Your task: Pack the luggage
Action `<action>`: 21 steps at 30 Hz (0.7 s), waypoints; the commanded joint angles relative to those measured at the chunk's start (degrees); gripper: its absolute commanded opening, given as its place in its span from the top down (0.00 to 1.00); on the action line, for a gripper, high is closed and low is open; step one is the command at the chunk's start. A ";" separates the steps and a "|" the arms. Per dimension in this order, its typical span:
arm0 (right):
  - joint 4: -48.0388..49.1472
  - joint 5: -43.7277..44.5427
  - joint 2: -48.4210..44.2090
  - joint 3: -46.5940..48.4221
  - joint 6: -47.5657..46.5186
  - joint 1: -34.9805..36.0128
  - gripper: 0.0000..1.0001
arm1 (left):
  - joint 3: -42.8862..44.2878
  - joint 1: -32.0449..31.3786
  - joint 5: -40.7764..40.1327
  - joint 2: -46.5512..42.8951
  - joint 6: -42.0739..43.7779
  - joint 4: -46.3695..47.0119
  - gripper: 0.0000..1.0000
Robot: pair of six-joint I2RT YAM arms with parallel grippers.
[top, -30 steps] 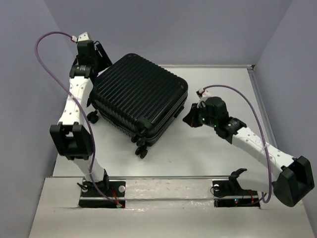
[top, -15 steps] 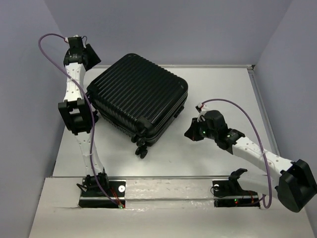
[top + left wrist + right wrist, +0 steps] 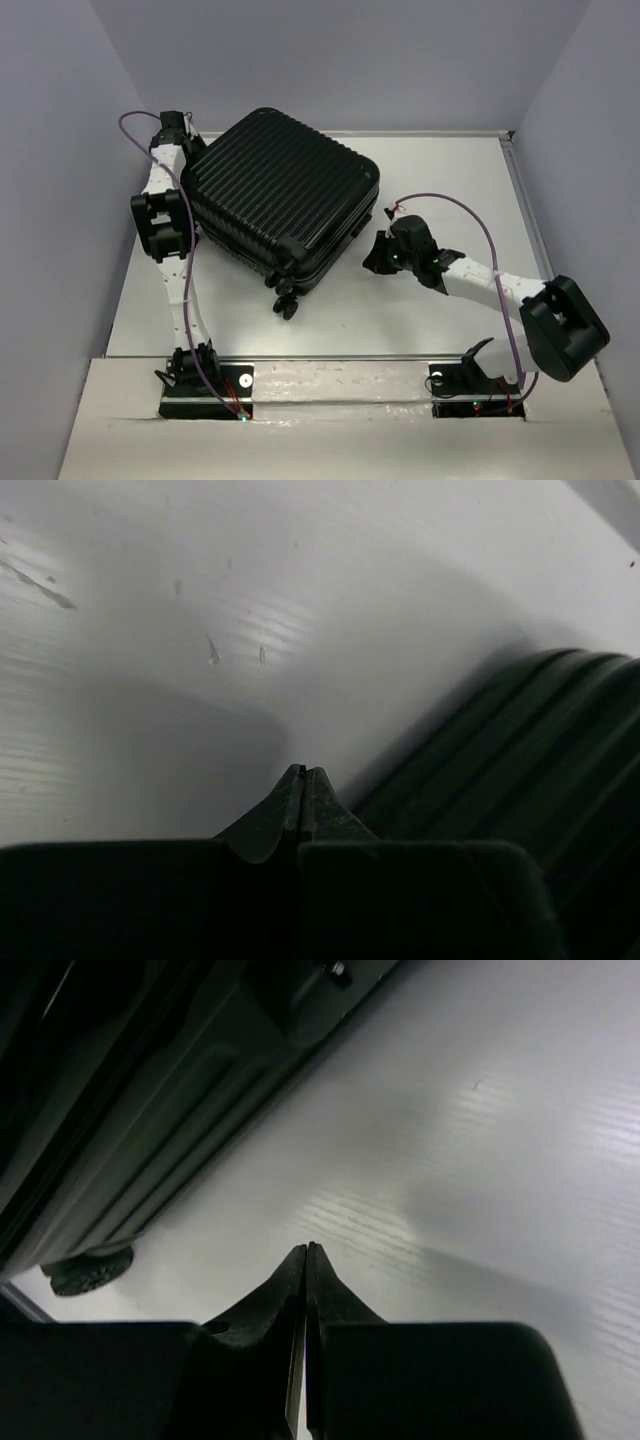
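Observation:
The luggage [image 3: 280,190] is a black ribbed hard-shell suitcase lying flat and closed in the middle of the white table, its wheels [image 3: 287,300] toward the near side. My left gripper [image 3: 183,150] is at the suitcase's far left corner, shut and empty; in the left wrist view its tips [image 3: 303,770] meet over the bare table, with the ribbed shell [image 3: 530,770] just to their right. My right gripper [image 3: 374,256] hangs low off the suitcase's right side, shut on nothing. Its tips [image 3: 307,1247] point at the table, with the suitcase's edge [image 3: 150,1090] and one wheel [image 3: 90,1270] to the left.
Grey walls enclose the table [image 3: 440,180] on the left, back and right. The left arm's elbow [image 3: 160,225] stands close against the suitcase's left side. Purple cables loop from both wrists.
My left arm has drawn in and come down beside the suitcase's far left corner, and its gripper has closed. The right arm has shifted slightly left toward the suitcase. The suitcase has barely moved.

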 commanded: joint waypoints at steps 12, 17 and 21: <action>11.00 1.18 15.62 20.22 2.20 -6.80 0.93 | -52.36 -1.21 7.96 -32.59 -2.23 22.57 0.94; 9.69 -9.71 22.80 31.87 0.35 -10.77 0.93 | -70.97 -2.00 8.31 -47.33 -3.02 26.17 0.94; 0.39 -19.11 34.23 50.07 -2.28 -11.39 0.93 | -85.75 -3.41 11.38 -59.74 -3.72 28.99 0.94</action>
